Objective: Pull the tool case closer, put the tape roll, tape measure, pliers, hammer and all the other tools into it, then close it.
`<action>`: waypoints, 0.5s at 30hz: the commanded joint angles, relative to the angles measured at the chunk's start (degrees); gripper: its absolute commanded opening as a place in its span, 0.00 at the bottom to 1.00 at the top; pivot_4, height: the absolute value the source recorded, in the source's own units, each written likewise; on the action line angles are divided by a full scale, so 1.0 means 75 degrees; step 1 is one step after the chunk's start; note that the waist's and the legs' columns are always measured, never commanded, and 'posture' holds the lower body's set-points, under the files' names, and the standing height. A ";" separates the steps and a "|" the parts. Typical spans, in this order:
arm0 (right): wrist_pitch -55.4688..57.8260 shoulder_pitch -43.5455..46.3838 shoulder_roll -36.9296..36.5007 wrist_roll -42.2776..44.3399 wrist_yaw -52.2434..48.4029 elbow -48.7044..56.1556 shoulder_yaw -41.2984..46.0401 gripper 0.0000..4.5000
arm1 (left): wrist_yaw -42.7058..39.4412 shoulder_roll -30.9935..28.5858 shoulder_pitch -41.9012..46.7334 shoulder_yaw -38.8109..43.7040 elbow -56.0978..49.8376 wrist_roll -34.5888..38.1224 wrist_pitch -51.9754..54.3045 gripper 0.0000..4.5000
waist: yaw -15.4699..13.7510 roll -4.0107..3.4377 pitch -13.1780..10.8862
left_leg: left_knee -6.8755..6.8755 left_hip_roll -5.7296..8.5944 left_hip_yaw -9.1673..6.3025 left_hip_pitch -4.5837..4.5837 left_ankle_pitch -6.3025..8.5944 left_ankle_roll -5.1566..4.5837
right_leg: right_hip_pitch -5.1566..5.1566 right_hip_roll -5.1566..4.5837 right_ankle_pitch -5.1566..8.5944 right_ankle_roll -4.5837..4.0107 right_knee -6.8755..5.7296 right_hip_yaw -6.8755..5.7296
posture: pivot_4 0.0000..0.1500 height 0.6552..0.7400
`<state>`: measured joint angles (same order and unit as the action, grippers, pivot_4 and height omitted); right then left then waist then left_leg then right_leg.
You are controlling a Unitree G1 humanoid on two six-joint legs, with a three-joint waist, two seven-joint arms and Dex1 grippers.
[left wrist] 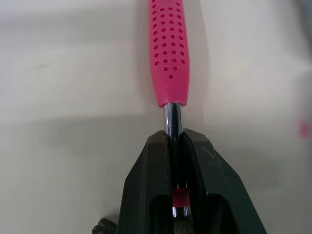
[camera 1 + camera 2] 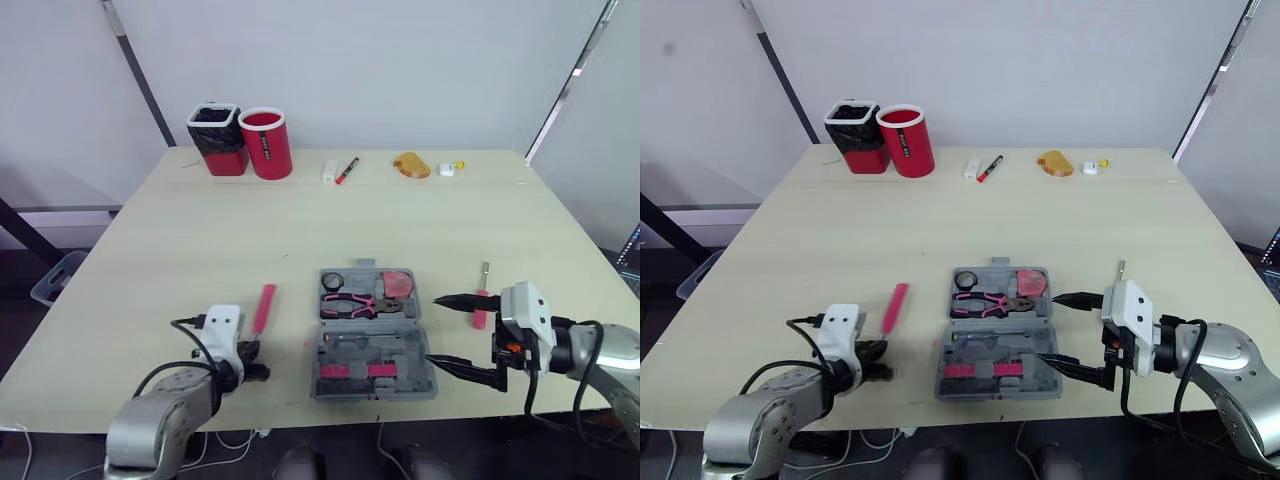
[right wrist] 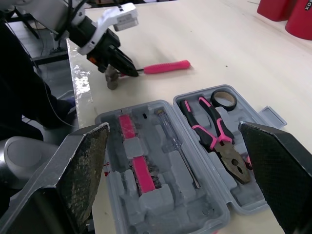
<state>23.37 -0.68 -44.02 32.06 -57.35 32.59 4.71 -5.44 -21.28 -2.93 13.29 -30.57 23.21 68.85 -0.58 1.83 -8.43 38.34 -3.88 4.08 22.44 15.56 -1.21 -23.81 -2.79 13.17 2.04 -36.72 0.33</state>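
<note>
The left gripper (image 1: 174, 141) is clamped tight on the hammer (image 2: 264, 308), gripping its steel shaft just below the pink handle, at 9 o'clock from the open tool case (image 2: 405, 385). The right gripper (image 2: 431, 330) is spread wide and empty at the case's 3 o'clock. The pliers (image 2: 360, 306) and tape roll (image 2: 333, 280) lie inside the case.

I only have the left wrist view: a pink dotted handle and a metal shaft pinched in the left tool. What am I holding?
Observer: A hammer. The left tool grips its shaft right beside the head.
Operator: Where's the case from there?
Observer: The tool case lies open to the hammer's right, near the table's front edge.
Operator: Is the right arm in the way?
Observer: The right tool is open at the case's right side, with its lower fingertip over the near right corner.
</note>
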 commanded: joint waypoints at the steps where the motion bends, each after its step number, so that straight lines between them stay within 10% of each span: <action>1: -0.0148 0.0096 0.0016 0.0129 -0.0058 0.0115 0.0057 1.00 | -0.0131 -0.0153 -0.0074 0.0169 -0.0242 -0.0015 0.0071 0.01 | -0.0011 0.0001 0.0001 | 0.0002 0.0000 0.0001 0.0000 0.0000 0.0000 | 0.0000 -0.0001 0.0000 0.0000 0.0000 0.0001 | 1.00 1.00; 4: -0.0228 0.0161 0.0102 0.0167 -0.0088 0.0067 0.0028 1.00 | -0.0246 -0.0347 -0.0064 0.0175 -0.0288 -0.0087 -0.0041 0.01 | -0.0014 0.0002 0.0001 | 0.0003 0.0000 0.0001 0.0000 0.0000 0.0000 | 0.0000 -0.0001 0.0000 0.0000 0.0000 0.0001 | 1.00 1.00; 13: -0.0204 0.0281 0.0306 0.0357 -0.0038 0.0177 -0.0013 1.00 | -0.1047 -0.0760 -0.0006 0.0974 -0.0825 0.0573 0.0553 0.78 | -0.0028 0.0002 0.0000 | 0.0003 0.0000 0.0000 0.0002 0.0000 0.0000 | 0.0000 -0.0002 0.0000 0.0000 0.0000 -0.0002 | 1.00 1.00; 15: -0.0233 0.0294 0.0336 0.0322 -0.0011 0.0159 -0.0056 1.00 | -0.1588 -0.1231 0.0100 0.1139 -0.0895 0.0915 0.0627 0.78 | -0.0026 0.0003 0.0000 | 0.0004 0.0000 0.0000 0.0002 0.0000 0.0000 | 0.0000 -0.0002 0.0000 -0.0001 -0.0003 -0.0007 | 1.00 1.00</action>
<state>22.27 0.99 -41.66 33.66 -57.65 32.53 4.23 -14.13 -28.40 -3.23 19.73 -33.68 27.74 73.17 -0.77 1.85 -8.43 38.37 -3.89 4.07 22.46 15.56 -1.21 -23.81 -2.80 13.17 2.03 -36.75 0.26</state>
